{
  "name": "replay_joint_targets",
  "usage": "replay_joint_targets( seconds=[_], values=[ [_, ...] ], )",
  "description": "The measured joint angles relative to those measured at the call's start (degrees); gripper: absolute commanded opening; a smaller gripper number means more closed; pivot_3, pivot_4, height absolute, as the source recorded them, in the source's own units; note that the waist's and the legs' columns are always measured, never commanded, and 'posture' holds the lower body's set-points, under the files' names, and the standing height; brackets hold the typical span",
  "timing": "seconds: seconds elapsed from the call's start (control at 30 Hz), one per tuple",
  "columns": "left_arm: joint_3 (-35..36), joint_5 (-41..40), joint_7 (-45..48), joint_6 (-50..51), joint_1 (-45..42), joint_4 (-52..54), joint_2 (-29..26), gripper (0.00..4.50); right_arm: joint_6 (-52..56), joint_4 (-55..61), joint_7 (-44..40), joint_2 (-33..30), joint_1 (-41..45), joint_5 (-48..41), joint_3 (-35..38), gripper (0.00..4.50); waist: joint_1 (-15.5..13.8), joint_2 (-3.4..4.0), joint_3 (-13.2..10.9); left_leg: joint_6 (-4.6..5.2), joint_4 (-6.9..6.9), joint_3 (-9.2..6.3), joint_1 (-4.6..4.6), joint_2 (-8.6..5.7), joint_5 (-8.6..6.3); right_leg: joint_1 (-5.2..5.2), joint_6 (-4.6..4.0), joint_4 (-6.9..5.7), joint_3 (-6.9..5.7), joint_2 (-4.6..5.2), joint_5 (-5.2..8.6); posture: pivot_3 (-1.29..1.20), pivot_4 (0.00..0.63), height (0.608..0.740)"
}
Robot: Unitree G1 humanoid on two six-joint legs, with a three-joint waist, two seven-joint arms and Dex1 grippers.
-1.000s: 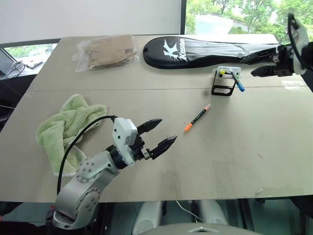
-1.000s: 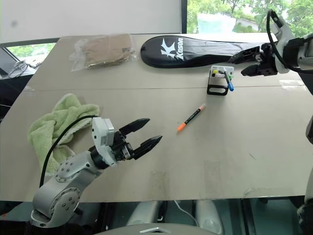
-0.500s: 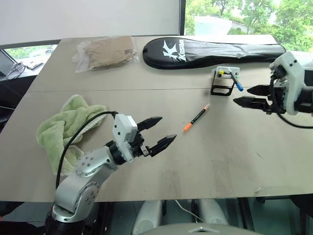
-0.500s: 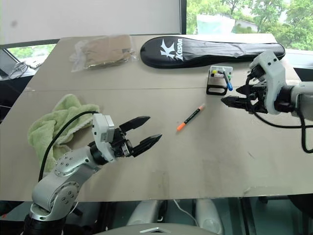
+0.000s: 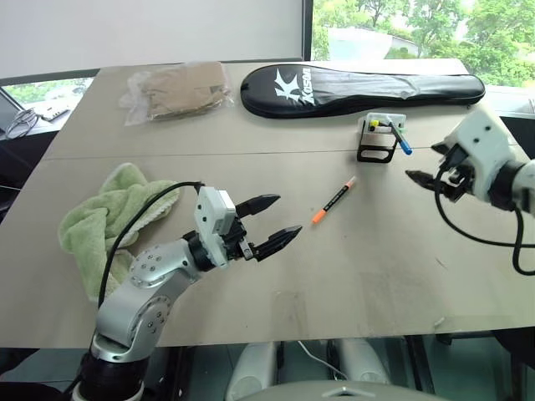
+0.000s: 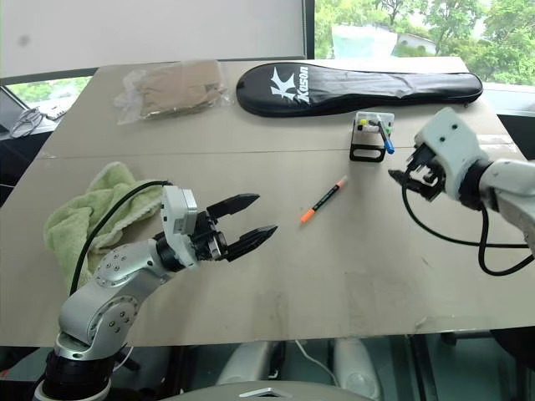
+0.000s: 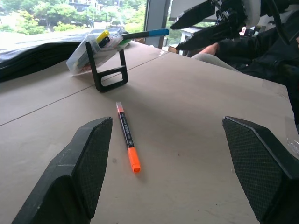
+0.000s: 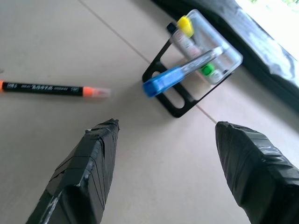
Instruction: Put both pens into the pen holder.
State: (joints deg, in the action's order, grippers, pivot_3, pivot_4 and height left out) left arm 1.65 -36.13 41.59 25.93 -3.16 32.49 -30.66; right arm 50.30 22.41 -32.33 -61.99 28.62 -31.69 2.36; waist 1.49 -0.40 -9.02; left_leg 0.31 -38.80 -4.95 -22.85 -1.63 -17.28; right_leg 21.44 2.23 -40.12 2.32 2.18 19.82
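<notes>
Remaining: orange pen (image 5: 334, 200) flat on table (image 5: 376, 267), well short of pen holder (image 5: 381, 136) already housing blue pen (image 5: 401, 139); left gripper (image 5: 273, 219) and right gripper (image 8: 173, 172), jaws spread, empty; next, likely right gripper pushing blue pen down into holder.

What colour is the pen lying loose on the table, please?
Black barrel with orange ends, clearest in the left wrist view.

This looks like an office or lab room used for robot trials. A broad beige worktop (image 5: 251, 150) made of two boards joined by a seam stands before large windows (image 5: 401, 25) showing green trees and a building outside, beside a plain white wall panel (image 5: 150, 29). Loose cables (image 5: 23, 119) lie past the worktop's far left corner.
</notes>
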Motion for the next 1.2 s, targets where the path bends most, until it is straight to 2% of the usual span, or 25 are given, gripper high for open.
replay_joint_targets(
  seconds=[0.7,0.97,1.1,1.2],
  values=[
    [0.06,1.18,-0.78,-1.13,3.90,0.73,0.78,3.89,-8.82,-13.54,-8.10,6.73,12.77,13.91,-6.79,3.55,0.62,0.00,0.00,0.00,-0.06,0.01,0.00,-0.02,0.00,0.02,0.00,-0.07,0.03,0.04,0.00,0.00,0.150,0.740],
    [0.02,1.59,-0.69,-1.51,3.88,0.70,0.80,3.89,-16.74,-24.63,-11.24,11.55,18.13,19.67,-9.30,3.55,0.73,0.00,0.00,0.00,-0.11,0.00,-0.01,-0.02,0.00,0.03,0.00,-0.10,0.01,0.05,0.00,0.00,0.150,0.740],
    [0.06,1.76,-0.87,-1.50,3.94,0.70,0.83,3.89,-9.95,-22.51,-12.68,13.05,17.76,14.76,-6.51,3.55,0.71,0.01,0.00,0.00,-0.13,0.00,-0.02,-0.02,0.00,0.04,0.00,-0.17,0.02,0.05,0.00,0.00,0.150,0.740],
    [0.29,1.89,-1.89,-1.39,4.67,0.71,0.70,3.89,10.97,-13.32,-11.05,16.50,14.78,2.79,3.69,3.55,0.51,-0.02,0.01,0.00,-0.15,-0.07,-0.04,0.00,0.00,0.00,0.00,-0.18,-0.02,0.04,0.00,0.00,0.150,0.740]
  ],
)
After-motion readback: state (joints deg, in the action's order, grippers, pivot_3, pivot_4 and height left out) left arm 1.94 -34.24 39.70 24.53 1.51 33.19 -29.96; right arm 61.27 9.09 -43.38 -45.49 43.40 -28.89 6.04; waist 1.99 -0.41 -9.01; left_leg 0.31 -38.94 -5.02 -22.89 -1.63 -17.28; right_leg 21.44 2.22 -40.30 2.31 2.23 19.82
